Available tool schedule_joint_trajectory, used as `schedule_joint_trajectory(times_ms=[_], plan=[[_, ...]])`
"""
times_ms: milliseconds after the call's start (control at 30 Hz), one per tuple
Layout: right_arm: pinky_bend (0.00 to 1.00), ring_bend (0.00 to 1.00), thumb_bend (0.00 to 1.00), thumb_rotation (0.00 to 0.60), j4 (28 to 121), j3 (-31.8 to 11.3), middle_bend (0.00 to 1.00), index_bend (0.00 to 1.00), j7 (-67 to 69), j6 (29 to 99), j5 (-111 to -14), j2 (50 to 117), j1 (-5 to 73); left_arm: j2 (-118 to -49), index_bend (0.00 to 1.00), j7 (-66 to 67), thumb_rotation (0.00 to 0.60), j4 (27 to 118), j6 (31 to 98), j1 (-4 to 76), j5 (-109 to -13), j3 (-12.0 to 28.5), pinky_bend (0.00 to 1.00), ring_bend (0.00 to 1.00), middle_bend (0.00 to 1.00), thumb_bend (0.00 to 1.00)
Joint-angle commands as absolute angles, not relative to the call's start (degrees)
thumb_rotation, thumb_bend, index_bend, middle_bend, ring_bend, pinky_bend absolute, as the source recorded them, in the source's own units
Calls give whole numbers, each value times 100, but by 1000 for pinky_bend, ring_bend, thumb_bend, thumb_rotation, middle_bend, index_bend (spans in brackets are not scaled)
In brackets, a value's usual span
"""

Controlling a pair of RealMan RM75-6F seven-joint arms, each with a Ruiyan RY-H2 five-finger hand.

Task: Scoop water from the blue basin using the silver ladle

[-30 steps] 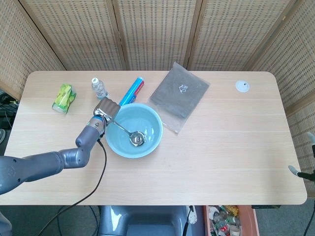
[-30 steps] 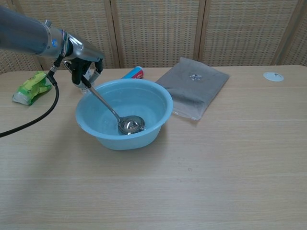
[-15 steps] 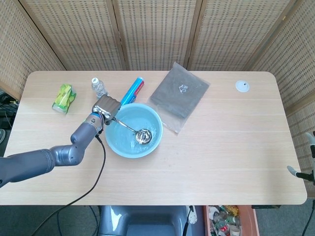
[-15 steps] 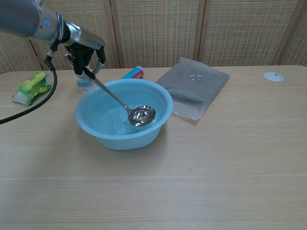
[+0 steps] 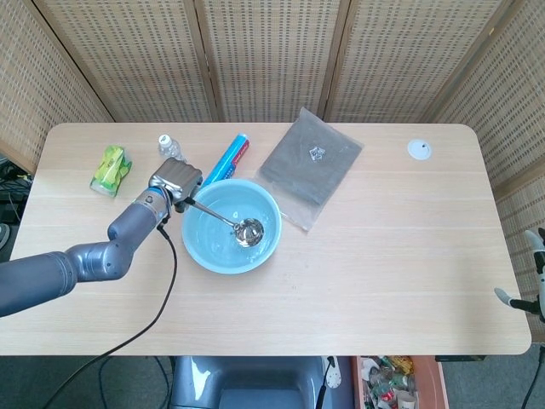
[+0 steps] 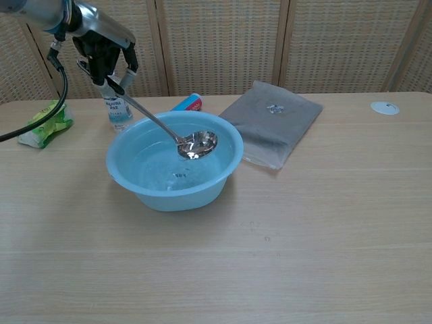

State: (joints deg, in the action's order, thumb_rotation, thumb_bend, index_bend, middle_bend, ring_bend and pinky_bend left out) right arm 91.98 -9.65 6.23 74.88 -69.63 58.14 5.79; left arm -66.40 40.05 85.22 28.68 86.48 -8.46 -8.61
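Observation:
The blue basin (image 5: 194, 247) (image 6: 135, 185) stands on the table left of centre with water in it. My left hand (image 5: 174, 183) (image 6: 102, 54) grips the handle end of the silver ladle (image 5: 223, 219) (image 6: 162, 125) above the basin's far-left rim. The ladle slants down to the right, and its bowl (image 5: 249, 231) (image 6: 197, 144) hangs inside the basin, lifted clear of the water surface. Only a small part of my right hand (image 5: 530, 273) shows at the right edge of the head view, off the table.
A small water bottle (image 5: 165, 146) (image 6: 117, 111) stands just behind my left hand. A green packet (image 5: 111, 169) (image 6: 44, 123) lies at far left. A blue-red tube (image 5: 228, 158) (image 6: 187, 103), a grey pouch (image 5: 309, 165) (image 6: 273, 128) and a white disc (image 5: 418, 150) (image 6: 385, 107) lie behind and right.
My left hand has risen and drawn back to the left, lifting the ladle's bowl from the basin's bottom up out of the water.

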Motion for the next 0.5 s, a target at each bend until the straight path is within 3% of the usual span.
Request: schedule_joint_trajectory(times_ms=[33, 500], plan=[[0, 0, 0, 600, 9198, -961, 0, 0, 591, 7473, -6951, 5830, 593, -6341, 1000, 4061, 600, 8764, 2749, 9133, -353, -1277, 1000, 1000, 1000, 1000], [0, 0, 0, 600, 9214, -946, 0, 0, 479, 7492, -6948, 5864, 604, -5825, 1000, 3730, 600, 9057, 2259, 10175, 174, -2221, 1000, 1000, 1000, 1000]])
